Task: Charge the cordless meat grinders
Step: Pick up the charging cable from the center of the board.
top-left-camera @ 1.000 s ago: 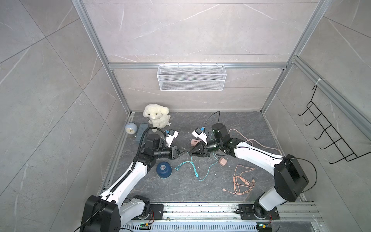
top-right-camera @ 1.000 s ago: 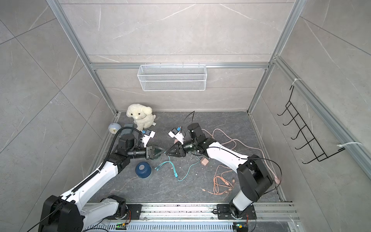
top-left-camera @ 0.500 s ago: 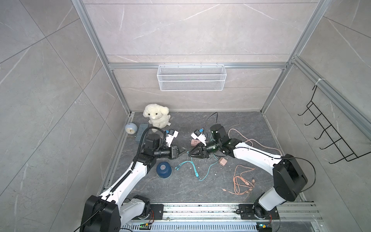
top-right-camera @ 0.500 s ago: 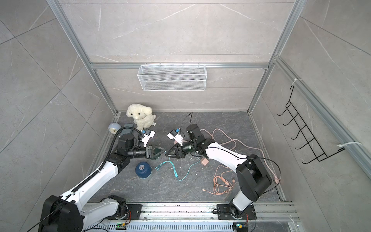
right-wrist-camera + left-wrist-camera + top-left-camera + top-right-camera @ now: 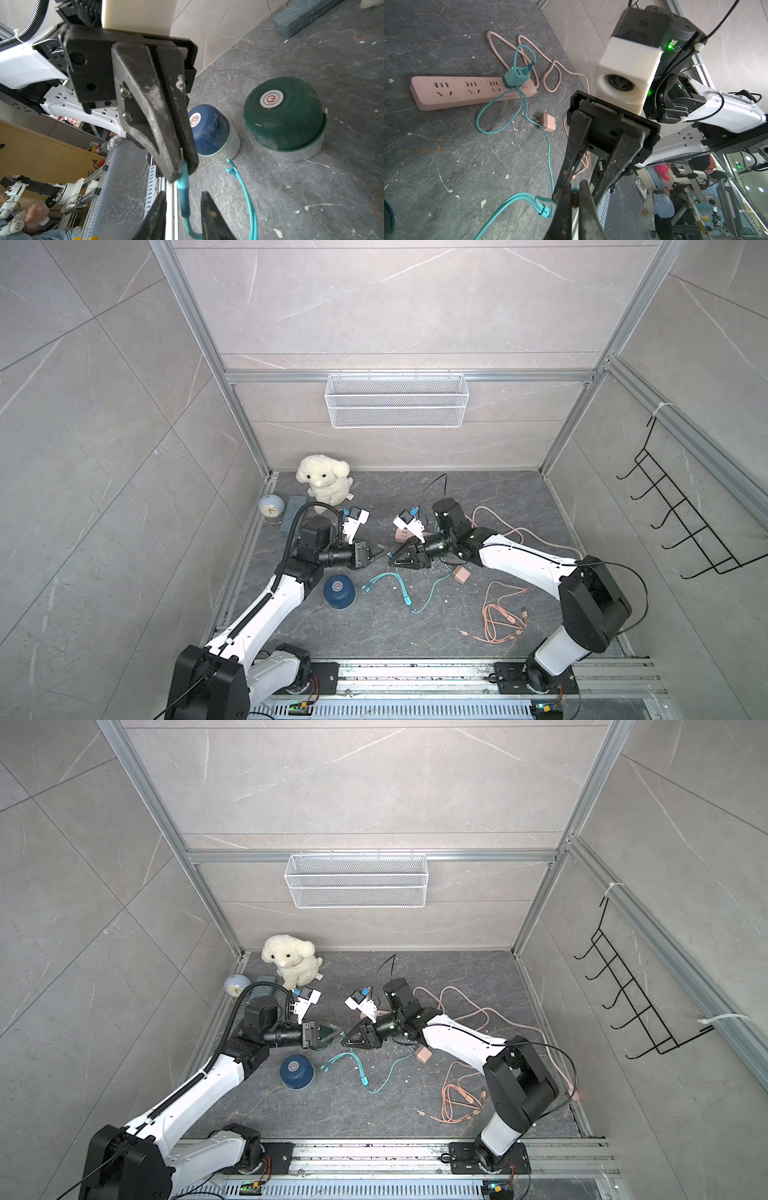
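Note:
In the right wrist view the dark green grinder (image 5: 284, 116) and the dark blue grinder (image 5: 209, 128) stand side by side on the floor, each with a round power button on top. The blue one (image 5: 339, 591) also shows in a top view beside the left arm. My left gripper (image 5: 575, 199) is shut on the plug end of a teal cable (image 5: 548, 149), held above the floor. The plug (image 5: 184, 197) sticks out of its tip into the gap of my right gripper (image 5: 184, 199), which is open, its fingers clear of the plug on both sides. The two grippers meet tip to tip (image 5: 388, 560).
A pink power strip (image 5: 467, 91) carries a teal charger (image 5: 517, 79); a loose pink adapter (image 5: 548, 122) lies nearby. Pink cables (image 5: 500, 614) coil at the right. A plush dog (image 5: 325, 480), a pale blue clock (image 5: 271, 506) and a grey-blue case (image 5: 293, 514) fill the back left corner.
The right arm has edged slightly toward the left gripper. The left arm has stayed put with the plug in its jaws.

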`<action>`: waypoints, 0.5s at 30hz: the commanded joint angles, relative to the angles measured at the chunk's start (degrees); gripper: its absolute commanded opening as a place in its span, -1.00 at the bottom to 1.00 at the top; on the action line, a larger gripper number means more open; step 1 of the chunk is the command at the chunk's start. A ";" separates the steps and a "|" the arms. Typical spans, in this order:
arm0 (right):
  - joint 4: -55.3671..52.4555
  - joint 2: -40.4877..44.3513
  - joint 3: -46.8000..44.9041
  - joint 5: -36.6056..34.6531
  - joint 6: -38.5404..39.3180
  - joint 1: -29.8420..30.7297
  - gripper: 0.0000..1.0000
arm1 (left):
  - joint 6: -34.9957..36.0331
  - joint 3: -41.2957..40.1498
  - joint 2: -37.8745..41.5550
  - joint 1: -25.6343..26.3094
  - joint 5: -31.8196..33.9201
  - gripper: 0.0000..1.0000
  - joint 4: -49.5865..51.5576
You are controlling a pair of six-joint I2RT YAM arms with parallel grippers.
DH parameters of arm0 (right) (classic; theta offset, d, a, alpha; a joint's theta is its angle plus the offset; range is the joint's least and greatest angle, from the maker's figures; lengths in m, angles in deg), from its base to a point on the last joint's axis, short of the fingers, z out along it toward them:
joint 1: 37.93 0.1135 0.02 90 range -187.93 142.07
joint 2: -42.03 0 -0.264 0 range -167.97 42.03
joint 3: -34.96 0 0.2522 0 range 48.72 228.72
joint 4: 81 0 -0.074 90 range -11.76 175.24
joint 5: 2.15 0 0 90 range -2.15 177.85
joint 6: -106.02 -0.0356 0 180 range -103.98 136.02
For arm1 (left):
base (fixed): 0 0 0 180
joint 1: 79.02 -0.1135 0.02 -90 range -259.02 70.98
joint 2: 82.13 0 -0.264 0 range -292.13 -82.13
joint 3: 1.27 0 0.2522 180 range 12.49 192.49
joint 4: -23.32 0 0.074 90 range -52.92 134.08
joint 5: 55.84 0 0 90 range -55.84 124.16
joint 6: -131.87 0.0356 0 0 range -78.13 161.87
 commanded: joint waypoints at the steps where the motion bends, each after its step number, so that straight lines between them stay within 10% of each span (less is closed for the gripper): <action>1: -0.10 -0.05 0.78 0.54 -0.02 -0.22 -0.38 | 0.23 0.47 1.62 0.11 -1.70 -1.00 -1.30; 15: 1.21 0.24 1.54 2.17 -1.30 -1.18 -0.41 | 0.33 -0.28 2.02 0.13 -1.63 -1.00 -1.11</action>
